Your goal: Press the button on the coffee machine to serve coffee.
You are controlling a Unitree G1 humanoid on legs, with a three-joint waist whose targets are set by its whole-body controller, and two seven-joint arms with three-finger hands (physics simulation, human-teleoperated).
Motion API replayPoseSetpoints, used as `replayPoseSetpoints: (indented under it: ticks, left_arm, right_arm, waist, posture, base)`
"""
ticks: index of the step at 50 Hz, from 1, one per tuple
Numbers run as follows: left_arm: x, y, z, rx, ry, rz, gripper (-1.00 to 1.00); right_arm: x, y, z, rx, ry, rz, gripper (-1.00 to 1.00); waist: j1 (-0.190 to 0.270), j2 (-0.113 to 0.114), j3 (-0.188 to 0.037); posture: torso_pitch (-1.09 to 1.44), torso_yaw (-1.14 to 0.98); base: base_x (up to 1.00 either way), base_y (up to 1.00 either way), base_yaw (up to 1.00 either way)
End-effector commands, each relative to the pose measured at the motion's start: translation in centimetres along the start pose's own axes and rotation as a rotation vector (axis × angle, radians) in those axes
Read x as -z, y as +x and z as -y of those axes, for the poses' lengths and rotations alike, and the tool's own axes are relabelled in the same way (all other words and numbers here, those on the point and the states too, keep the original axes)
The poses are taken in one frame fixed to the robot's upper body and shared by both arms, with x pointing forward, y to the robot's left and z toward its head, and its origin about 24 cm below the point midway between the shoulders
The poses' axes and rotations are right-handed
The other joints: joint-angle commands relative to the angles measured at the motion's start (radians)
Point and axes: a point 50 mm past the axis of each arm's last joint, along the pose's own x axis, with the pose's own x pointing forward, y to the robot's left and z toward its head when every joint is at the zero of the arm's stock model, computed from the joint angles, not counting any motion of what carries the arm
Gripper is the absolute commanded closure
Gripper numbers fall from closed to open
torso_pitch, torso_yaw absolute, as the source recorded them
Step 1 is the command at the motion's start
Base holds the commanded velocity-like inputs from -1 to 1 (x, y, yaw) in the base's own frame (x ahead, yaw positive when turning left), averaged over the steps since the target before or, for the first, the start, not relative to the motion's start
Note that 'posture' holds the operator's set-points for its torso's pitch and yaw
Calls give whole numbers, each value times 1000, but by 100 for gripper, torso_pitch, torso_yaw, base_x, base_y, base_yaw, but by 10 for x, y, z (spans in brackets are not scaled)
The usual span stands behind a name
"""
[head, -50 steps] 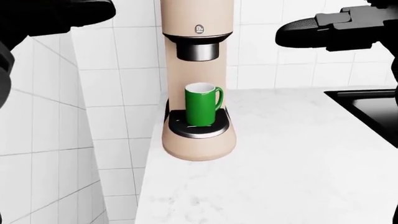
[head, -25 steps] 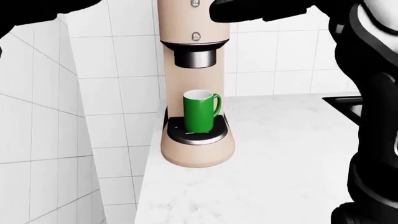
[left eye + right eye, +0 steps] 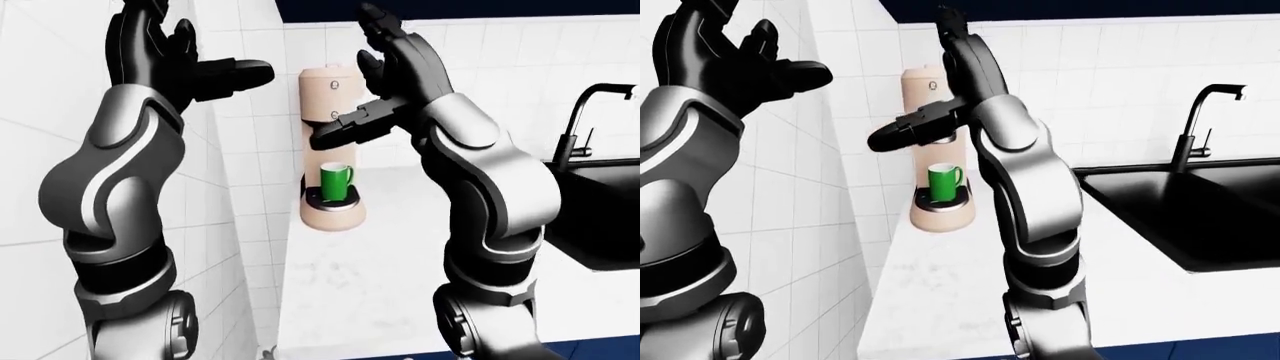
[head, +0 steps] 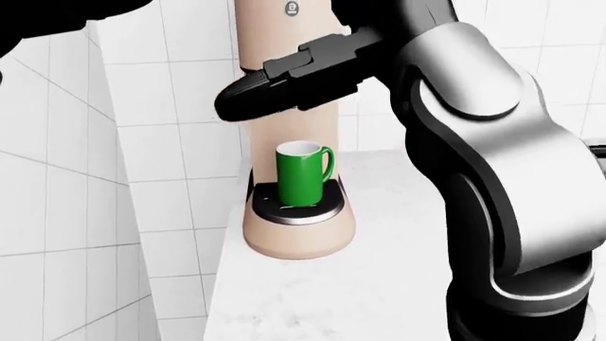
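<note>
Since half a second ago, the right arm [image 4: 492, 142] has swung across the head view and now covers the machine's spout area, where the right robot hand [image 3: 385, 71] previously reached along the top edge. White marble surface [image 4: 379, 284] carries the beige coffee machine [image 3: 328, 150] at its left end, against the tiled wall [image 3: 1080, 90]. A black sink [image 3: 1200, 217] with faucet [image 3: 1200, 124] lies well apart to the right. The right robot hand is open, fingers spread, holding nothing, one finger [image 4: 284, 82] extended leftward across the machine's column. The left robot hand [image 3: 175, 56] is open and empty, raised left of the machine. A green mug [image 4: 301, 174] stands upright on the drip tray. The button [image 4: 292, 8] shows above the extended finger, apart from it.
</note>
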Motion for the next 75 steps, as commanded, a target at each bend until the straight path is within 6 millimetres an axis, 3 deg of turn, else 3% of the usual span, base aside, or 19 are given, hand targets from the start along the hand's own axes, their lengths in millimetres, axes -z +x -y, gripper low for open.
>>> replayPoseSetpoints:
  ticks: [1,22,36,54,75]
  left_arm:
    - [-15,0,1,4,-7,67,-100]
    - [-14,0,2,5,-2,66,-100]
    - [-15,0,1,1,-4,66,-100]
    - [-15,1,0,0,-7,68,-100]
    - [-16,0,1,3,-9,69,-100]
  right_arm:
    - [-11,-2,2,19,-5,62,-100]
    - [13,0,-18,-30,94,21,-100]
    - [29,-11,-33,-57,105,-8,-100]
    - [49,0,-27,-42,111,-49,-100]
    - [58,14,-26,-42,124,-55,-100]
  waist:
    - [0,4,1]
    - [-3,10,-5]
    - [-4,9,-8]
    - [-7,11,-11]
    - [-11,12,-13]
  posture:
    - [-70,0]
    - [-70,0]
    - [-70,0]
    - [-70,0]
    - [-70,0]
  base:
    - [0,0,0]
    - [0,0,0]
    - [0,0,0]
    - [0,0,0]
    - [0,0,0]
